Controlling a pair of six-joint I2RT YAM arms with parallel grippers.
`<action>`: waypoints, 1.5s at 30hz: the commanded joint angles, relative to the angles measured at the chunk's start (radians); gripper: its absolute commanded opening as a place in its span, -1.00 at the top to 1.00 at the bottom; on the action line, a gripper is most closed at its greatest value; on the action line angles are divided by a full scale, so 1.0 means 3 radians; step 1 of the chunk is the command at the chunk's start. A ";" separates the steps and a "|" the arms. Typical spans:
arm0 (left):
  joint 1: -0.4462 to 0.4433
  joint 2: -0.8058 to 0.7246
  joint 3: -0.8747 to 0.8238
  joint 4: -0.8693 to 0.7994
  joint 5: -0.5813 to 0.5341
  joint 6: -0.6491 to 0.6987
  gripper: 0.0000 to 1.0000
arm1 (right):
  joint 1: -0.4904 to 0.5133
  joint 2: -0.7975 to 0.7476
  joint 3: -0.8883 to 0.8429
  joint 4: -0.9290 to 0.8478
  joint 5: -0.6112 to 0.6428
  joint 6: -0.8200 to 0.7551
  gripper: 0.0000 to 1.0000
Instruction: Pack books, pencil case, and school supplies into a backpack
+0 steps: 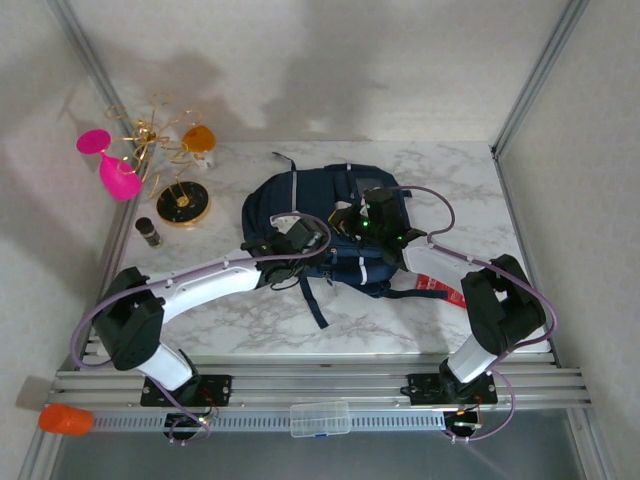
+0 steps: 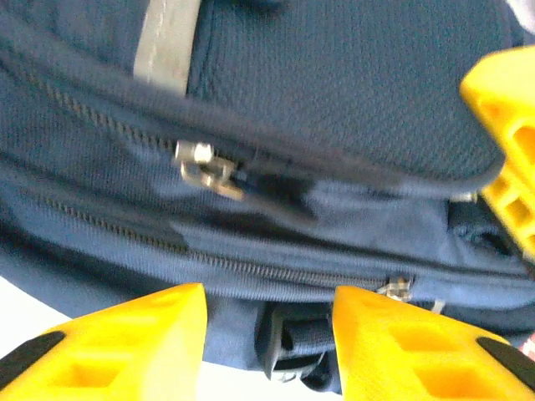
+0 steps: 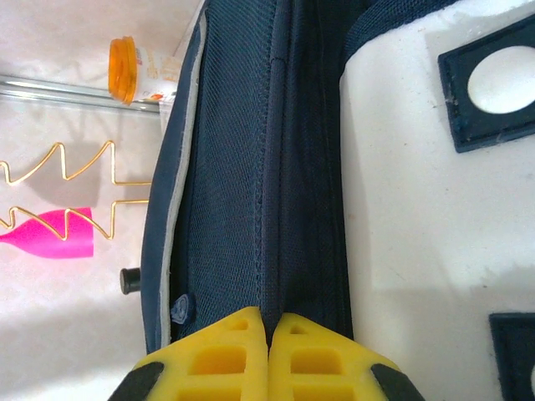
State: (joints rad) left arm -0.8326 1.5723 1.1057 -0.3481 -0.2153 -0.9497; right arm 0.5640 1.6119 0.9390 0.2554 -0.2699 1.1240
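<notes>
Right, we see the backpack [image 1: 290, 200] mid-worktop, toward the far edge. Our left gripper [image 2: 267, 296], jaws partway apart and empty, is nearest the zip pull [image 2: 205, 167], which lies just ahead with the zip running crosswise. Meanwhile the right gripper [image 3: 269, 326] is closed against the fabric.

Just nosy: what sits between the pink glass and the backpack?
A round gold stand lies between the pink glass and the backpack; the top view shows it.

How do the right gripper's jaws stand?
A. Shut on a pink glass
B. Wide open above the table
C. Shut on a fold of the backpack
C: the right gripper has its fingertips pressed together on a seam fold of the backpack.
</notes>
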 commanded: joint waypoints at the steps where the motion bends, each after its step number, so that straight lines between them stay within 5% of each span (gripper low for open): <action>1: 0.0001 0.0006 0.0176 -0.0070 -0.0215 -0.0146 0.19 | 0.0044 -0.0115 0.0158 0.0447 -0.0068 0.0047 1.00; 27: 0.0362 0.0294 0.0056 0.0770 -0.0081 -0.0278 0.29 | 0.0041 0.0000 0.0150 0.0633 -0.0158 0.0146 1.00; 37: 0.0461 0.0289 -0.0050 0.1013 -0.0297 -0.0376 0.78 | 0.0037 0.0011 0.0160 0.0611 -0.0174 0.0117 1.00; 45: 0.0607 -0.0088 -0.0232 0.0639 -0.0314 0.0268 1.00 | -0.0089 -0.0050 0.0262 0.0289 -0.0353 -0.0275 1.00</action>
State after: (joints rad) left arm -0.7013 1.6066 1.0657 -0.1154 -0.2329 -0.9588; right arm 0.5449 1.6363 0.9539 0.3168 -0.2775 1.1164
